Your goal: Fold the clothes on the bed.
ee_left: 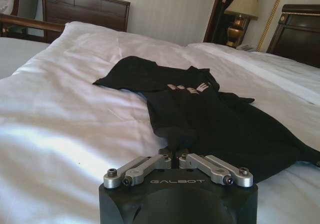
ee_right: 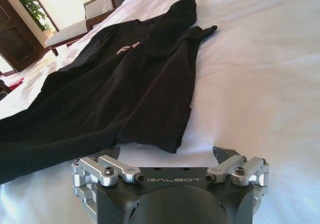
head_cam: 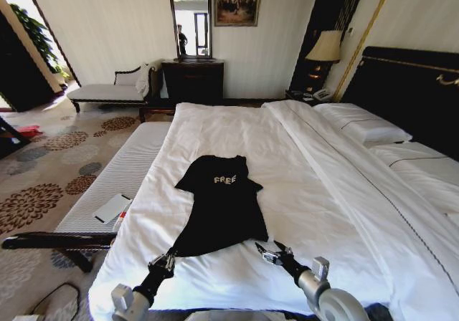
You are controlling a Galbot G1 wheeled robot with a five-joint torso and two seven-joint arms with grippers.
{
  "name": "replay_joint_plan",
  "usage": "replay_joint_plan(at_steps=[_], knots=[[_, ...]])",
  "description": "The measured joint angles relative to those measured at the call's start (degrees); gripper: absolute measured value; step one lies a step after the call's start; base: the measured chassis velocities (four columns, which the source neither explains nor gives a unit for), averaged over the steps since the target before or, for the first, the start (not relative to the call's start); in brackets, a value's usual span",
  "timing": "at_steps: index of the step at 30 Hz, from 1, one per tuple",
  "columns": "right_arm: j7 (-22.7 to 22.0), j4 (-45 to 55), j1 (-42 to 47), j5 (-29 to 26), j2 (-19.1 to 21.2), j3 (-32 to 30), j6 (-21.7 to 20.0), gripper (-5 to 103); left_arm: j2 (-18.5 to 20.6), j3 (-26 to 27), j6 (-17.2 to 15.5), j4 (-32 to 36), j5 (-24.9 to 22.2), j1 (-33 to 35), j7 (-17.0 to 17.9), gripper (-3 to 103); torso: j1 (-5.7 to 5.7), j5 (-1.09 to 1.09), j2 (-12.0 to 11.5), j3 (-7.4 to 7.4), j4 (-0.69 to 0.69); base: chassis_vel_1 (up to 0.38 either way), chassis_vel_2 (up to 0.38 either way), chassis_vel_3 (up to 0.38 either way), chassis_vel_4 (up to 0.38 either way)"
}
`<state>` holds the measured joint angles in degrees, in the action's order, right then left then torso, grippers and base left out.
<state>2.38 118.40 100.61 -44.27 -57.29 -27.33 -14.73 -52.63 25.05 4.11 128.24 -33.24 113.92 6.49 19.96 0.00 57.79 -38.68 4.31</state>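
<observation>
The clothes are one black T-shirt (head_cam: 222, 203) with white chest lettering, lying flat on the white bed (head_cam: 315, 192), hem towards me. My left gripper (head_cam: 171, 254) sits at the hem's left corner. In the left wrist view its fingertips (ee_left: 175, 154) are closed together on the black fabric (ee_left: 210, 114). My right gripper (head_cam: 273, 248) is just off the hem's right corner, fingers spread. In the right wrist view the hem corner (ee_right: 170, 139) lies just ahead of the gap in the open right gripper (ee_right: 170, 153), resting on the sheet.
Pillows (head_cam: 362, 129) and a dark headboard (head_cam: 409, 84) are at the right. A pale padded bench (head_cam: 122, 174) with a white pad (head_cam: 111, 208) runs along the bed's left side, with a dark wooden rail (head_cam: 57, 241) near it. A dresser (head_cam: 192, 81) and a lamp (head_cam: 326, 47) stand beyond.
</observation>
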Motion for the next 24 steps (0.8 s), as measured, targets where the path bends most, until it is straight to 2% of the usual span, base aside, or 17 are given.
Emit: replay_joint_plan(at_steps=[2, 4, 6, 7, 10, 12, 13, 17, 19, 22, 23, 24], knots=[[0.04, -0.28, -0.83, 0.08, 0.03, 0.4, -0.01, 103, -0.01, 0.03, -0.07, 0.09, -0.09, -0.1, 0.07, 2, 0.0, 0.0, 0.0, 0.0, 0.0, 0.0, 0.0, 0.0, 0.0], [0.05, -0.56, -1.67, 0.13, 0.13, 0.86, -0.04, 98, -0.08, 0.07, -0.14, 0.17, -0.12, -0.11, 0.15, 2, 0.0, 0.0, 0.0, 0.0, -0.01, 0.0, 0.0, 0.0, 0.0], [0.05, -0.66, -1.85, 0.13, 0.16, 0.97, -0.04, 98, -0.09, 0.09, -0.15, 0.19, -0.13, -0.11, 0.15, 2, 0.0, 0.0, 0.0, 0.0, -0.01, 0.0, 0.0, 0.0, 0.0], [0.03, -0.84, -2.12, 0.12, 0.23, 1.13, -0.05, 88, -0.12, 0.17, -0.16, 0.22, -0.16, -0.06, 0.16, 2, 0.0, 0.0, 0.0, 0.0, 0.0, 0.0, 0.0, 0.0, 0.0], [0.0, -1.06, -2.29, 0.14, 0.37, 1.36, -0.06, 83, -0.2, 0.43, -0.22, 0.24, -0.17, 0.19, 0.17, 2, 0.0, 0.0, 0.0, 0.0, 0.0, 0.0, 0.0, 0.0, 0.0], [-0.01, -1.05, -2.18, 0.1, 0.49, 1.38, -0.06, 71, -0.2, 0.58, -0.26, 0.29, -0.18, 0.62, 0.17, 2, 0.0, 0.0, 0.0, 0.0, 0.0, 0.0, 0.0, 0.0, 0.0], [-0.01, -1.05, -2.18, 0.1, 0.49, 1.38, -0.06, 71, -0.2, 0.58, -0.26, 0.29, -0.18, 0.62, 0.17, 2, 0.0, 0.0, 0.0, 0.0, 0.0, 0.0, 0.0, 0.0, 0.0], [-0.01, -0.63, -2.1, -0.74, 0.49, 0.99, -0.05, 50, -0.14, 0.66, -0.27, 0.19, 0.02, 0.65, 0.12, 2, 0.0, 0.0, 0.0, 0.0, 0.0, 0.0, 0.0, 0.0, 0.0], [-0.03, -0.47, -2.09, -0.92, 0.48, 0.96, -0.05, 50, -0.14, 0.9, -0.27, 0.12, 0.03, 0.52, 0.09, 2, 0.0, 0.0, 0.0, 0.0, 0.0, 0.0, 0.0, 0.0, 0.0], [-0.35, 0.31, -1.93, -1.27, 0.5, 0.87, -0.12, 33, -0.15, 2.17, -0.43, 0.1, -0.85, 0.16, 0.02, 2, 0.0, 0.0, 0.0, 0.0, 0.0, 0.0, 0.0, 0.0, 0.0], [-0.35, 0.31, -1.93, -1.27, 0.5, 0.87, -0.12, 33, -0.15, 2.17, -0.43, 0.1, -0.85, 0.16, 0.02, 2, 0.0, 0.0, 0.0, 0.0, 0.0, 0.0, 0.0, 0.0, 0.0], [-0.6, 0.72, -1.82, -1.51, 0.5, 0.83, -0.25, 28, -0.17, 2.69, -0.56, 0.15, -1.3, 0.12, -0.03, 2, 0.0, 0.0, 0.0, 0.0, 0.0, 0.0, 0.0, 0.0, 0.0]])
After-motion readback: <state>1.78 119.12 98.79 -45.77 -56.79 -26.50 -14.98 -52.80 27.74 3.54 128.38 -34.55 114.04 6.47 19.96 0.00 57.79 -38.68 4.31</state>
